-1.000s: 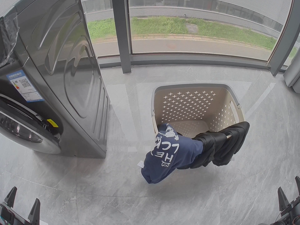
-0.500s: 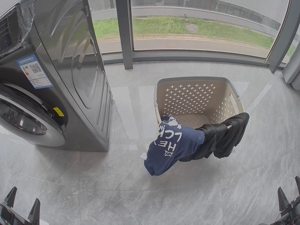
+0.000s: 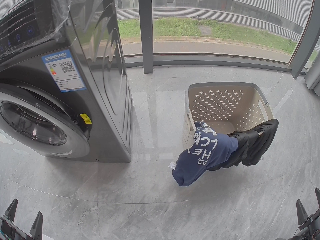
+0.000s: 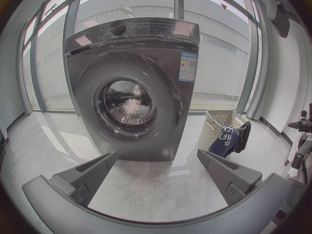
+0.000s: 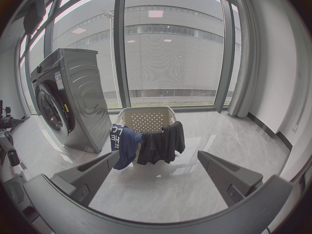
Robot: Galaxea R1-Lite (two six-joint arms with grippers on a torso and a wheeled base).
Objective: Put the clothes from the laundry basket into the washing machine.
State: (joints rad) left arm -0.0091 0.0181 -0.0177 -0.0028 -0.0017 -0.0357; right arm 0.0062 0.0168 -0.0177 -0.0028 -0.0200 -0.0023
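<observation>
A beige laundry basket (image 3: 230,100) stands on the floor to the right of a dark grey washing machine (image 3: 103,84). A navy blue shirt (image 3: 203,155) with white lettering hangs over the basket's near rim, and a black garment (image 3: 255,142) is draped beside it. The machine's round glass door (image 4: 126,106) stands ajar. My left gripper (image 3: 26,210) is low at the near left, open and empty, well short of the machine. My right gripper (image 3: 308,197) is at the near right, open and empty, some way from the basket. The wrist views show the left gripper (image 4: 156,156) and the right gripper (image 5: 157,156) with jaws wide apart.
Glossy grey floor tiles (image 3: 140,197) stretch between me and both objects. Floor-to-ceiling windows with a dark pillar (image 3: 145,27) run behind them. A curtain (image 5: 242,65) hangs at the far right wall.
The whole head view has shifted, so the machine's front and the basket now sit further right in it; the camera moved. The clothes, the basket and both grippers look unchanged.
</observation>
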